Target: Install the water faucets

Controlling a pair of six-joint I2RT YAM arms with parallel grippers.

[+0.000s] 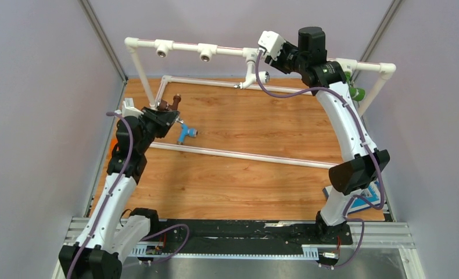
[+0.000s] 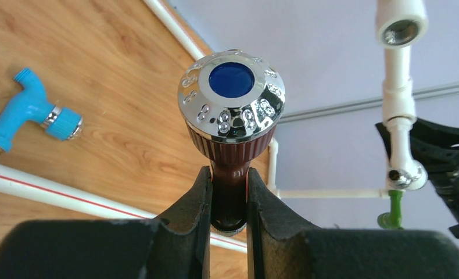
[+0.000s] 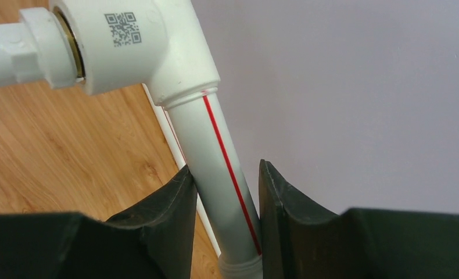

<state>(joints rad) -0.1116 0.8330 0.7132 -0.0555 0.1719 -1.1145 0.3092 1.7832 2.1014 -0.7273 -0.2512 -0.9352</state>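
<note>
My left gripper [image 1: 164,111] is shut on the dark brown faucet [image 1: 172,103] and holds it above the table's left side. In the left wrist view its ribbed neck sits between the fingers [image 2: 199,200], under a chrome cap with a blue centre [image 2: 232,99]. The light blue faucet [image 1: 185,133] lies on the wood; it also shows in the left wrist view [image 2: 32,110]. The white faucet [image 1: 251,77] hangs from the pipe frame [image 1: 183,46]. The green faucet [image 1: 355,92] sits at the frame's right end. My right gripper [image 1: 262,55] clasps the frame's pipe [image 3: 215,151] beside a tee [image 3: 140,40].
Two empty tee sockets [image 1: 161,52] [image 1: 205,56] face forward on the frame's top bar, and one shows in the left wrist view [image 2: 400,32]. A long white pipe [image 1: 244,156] lies across the wooden table. Grey walls close in on both sides.
</note>
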